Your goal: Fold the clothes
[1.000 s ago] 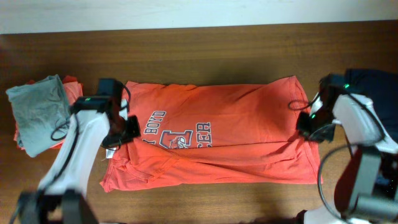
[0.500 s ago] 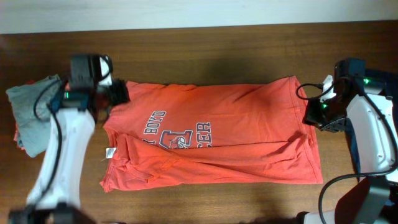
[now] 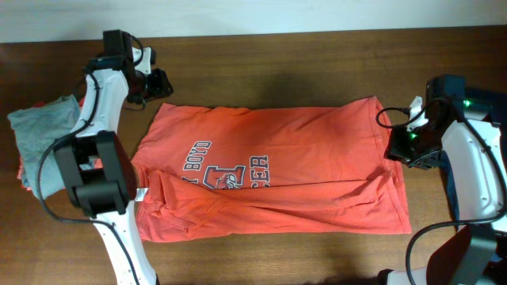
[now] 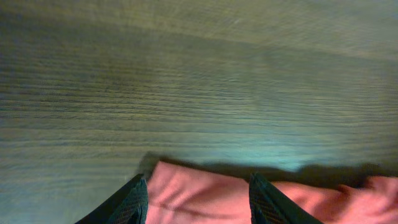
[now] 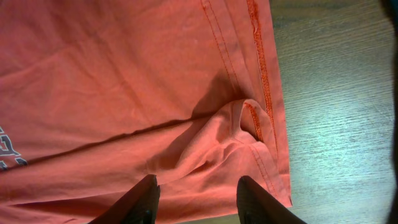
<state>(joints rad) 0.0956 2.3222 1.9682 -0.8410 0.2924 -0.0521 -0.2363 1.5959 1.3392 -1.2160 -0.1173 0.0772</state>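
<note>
Orange T-shirt (image 3: 269,178), spread on bench (image 3: 277,63). Left claw (image 4: 198,202), right claw (image 5: 199,199): apart, empty. Advised: grip both ends evenly.

Dark wood table (image 3: 277,59). Orange-red T-shirt (image 3: 317,158) spread flat across the middle, lettering up, wrinkled along the near side. Grey folded shirt (image 3: 47,138) at left edge, on top of more orange-red cloth (image 3: 22,169). Dark navy garment (image 3: 485,85) at far right, mostly hidden.

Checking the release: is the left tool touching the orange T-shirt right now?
Apart. The overhead view shows a strip of bare table between the open left tool and the top edge of the orange T-shirt.
</note>
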